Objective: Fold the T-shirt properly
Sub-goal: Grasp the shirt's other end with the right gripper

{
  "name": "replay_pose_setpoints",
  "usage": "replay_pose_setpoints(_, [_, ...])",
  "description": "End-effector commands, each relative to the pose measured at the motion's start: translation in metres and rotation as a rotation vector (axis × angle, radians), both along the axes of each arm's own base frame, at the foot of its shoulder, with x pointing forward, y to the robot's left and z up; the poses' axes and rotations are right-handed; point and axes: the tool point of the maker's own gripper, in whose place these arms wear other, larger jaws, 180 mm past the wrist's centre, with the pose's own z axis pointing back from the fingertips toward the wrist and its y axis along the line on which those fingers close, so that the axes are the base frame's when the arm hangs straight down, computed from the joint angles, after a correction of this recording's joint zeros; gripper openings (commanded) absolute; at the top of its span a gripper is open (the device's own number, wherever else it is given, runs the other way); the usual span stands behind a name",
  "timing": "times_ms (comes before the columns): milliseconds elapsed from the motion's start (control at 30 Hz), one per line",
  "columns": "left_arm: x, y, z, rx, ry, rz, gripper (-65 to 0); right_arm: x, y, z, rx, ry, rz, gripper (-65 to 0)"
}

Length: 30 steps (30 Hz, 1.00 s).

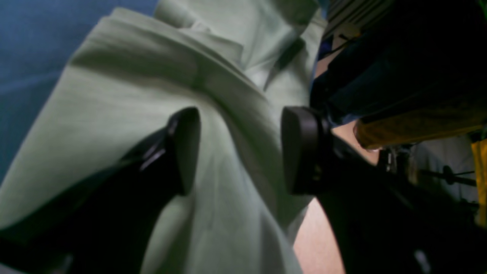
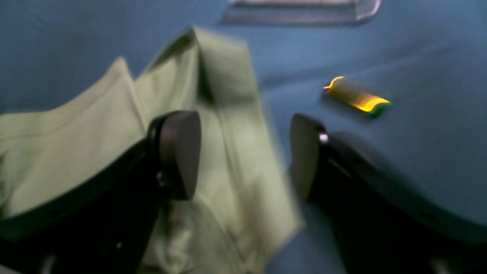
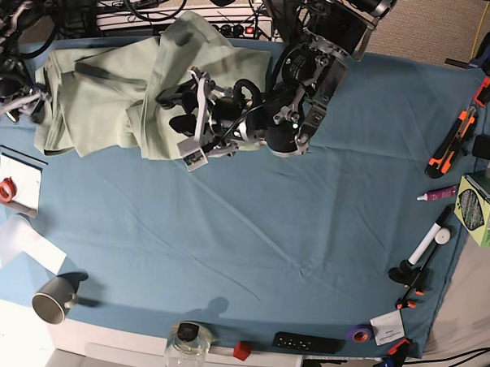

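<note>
The pale green T-shirt (image 3: 102, 96) lies bunched and partly folded at the table's back left on the teal-blue cloth (image 3: 251, 232). My left gripper (image 3: 192, 120) hovers over its middle. In the left wrist view the left gripper (image 1: 239, 148) is open, and a ridge of T-shirt (image 1: 125, 99) fabric runs between and below the wide jaws. My right gripper (image 3: 22, 102) is at the shirt's left edge. In the blurred right wrist view the right gripper (image 2: 245, 152) is open, a folded T-shirt (image 2: 68, 152) edge lying beneath it.
A sheet with a red tape roll (image 3: 6, 189), a white tube (image 3: 6, 246) and a cup (image 3: 53, 301) sit front left. A jar (image 3: 187, 343) and remote (image 3: 307, 342) line the front edge. Clamps, markers and a green box (image 3: 481, 210) crowd the right side. A small yellow object (image 2: 355, 99) lies near the right gripper.
</note>
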Motion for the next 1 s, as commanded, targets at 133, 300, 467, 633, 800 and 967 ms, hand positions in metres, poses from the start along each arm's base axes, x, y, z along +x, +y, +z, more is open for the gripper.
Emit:
replay_pose_setpoints(133, [0.007, -0.003, 0.015, -0.047, -0.028, 0.010, -30.6, 0.017, -0.023, 0.002, 0.157, -0.044, -0.008, -28.1])
replay_pose_setpoints(300, [0.005, -0.003, 0.015, -0.049, -0.023, 0.010, -30.6, 0.025, -0.045, -0.008, 0.250, -0.035, -0.078, -28.1])
replay_pose_setpoints(467, [0.005, -0.003, 0.015, -0.050, -0.024, 0.010, -30.6, 0.033, -0.044, -0.020, 0.336, -0.027, -0.074, -28.1])
replay_pose_setpoints(633, [0.005, -0.003, 0.015, -0.049, -0.024, 0.010, -30.6, 0.035, -0.018, -0.026, 0.506, -0.049, -0.036, -28.1])
replay_pose_setpoints(800, [0.005, -0.003, 0.015, -0.048, -0.024, 0.011, -30.6, 0.032, -0.007, -0.024, 0.560, -0.031, 0.002, -28.1])
replay_pose_setpoints(967, [0.005, -0.003, 0.015, -0.049, -0.023, 0.011, -30.6, 0.039, -0.007, -0.010, 0.583, -0.100, 0.021, -28.1])
